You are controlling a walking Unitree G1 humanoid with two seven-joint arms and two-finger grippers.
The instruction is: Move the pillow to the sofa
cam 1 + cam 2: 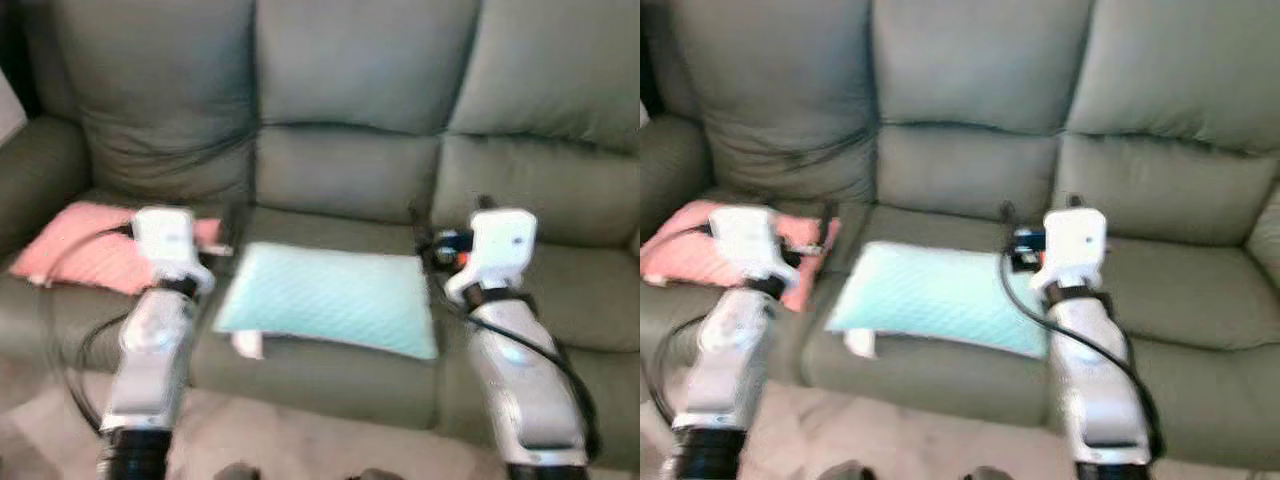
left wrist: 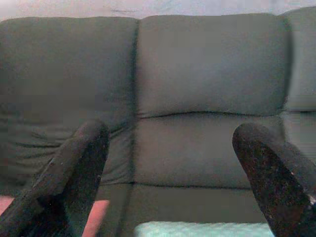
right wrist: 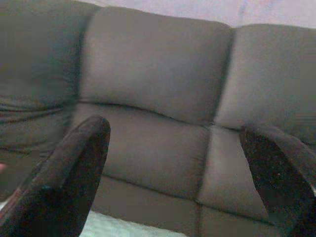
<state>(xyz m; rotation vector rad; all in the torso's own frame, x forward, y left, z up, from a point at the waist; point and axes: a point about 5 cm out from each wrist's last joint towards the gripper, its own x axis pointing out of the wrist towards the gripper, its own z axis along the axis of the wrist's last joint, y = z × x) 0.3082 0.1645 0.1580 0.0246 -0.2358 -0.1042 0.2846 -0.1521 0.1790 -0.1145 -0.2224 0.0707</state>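
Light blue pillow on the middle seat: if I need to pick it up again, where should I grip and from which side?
Probably by its two short ends, one pincer each. The light blue pillow lies flat, long side across the sofa seat, between the left pincer and right pincer, both open. Come in from the front edge, squeezing inward; it looks soft, so pinch deep.

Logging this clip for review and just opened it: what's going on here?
The robot stands facing a grey-green sofa. A light teal pillow already lies on the middle seat cushion, with a pink pillow on the seat to its left. The left gripper and right gripper are raised on either side of the teal pillow, fingers open and holding nothing.
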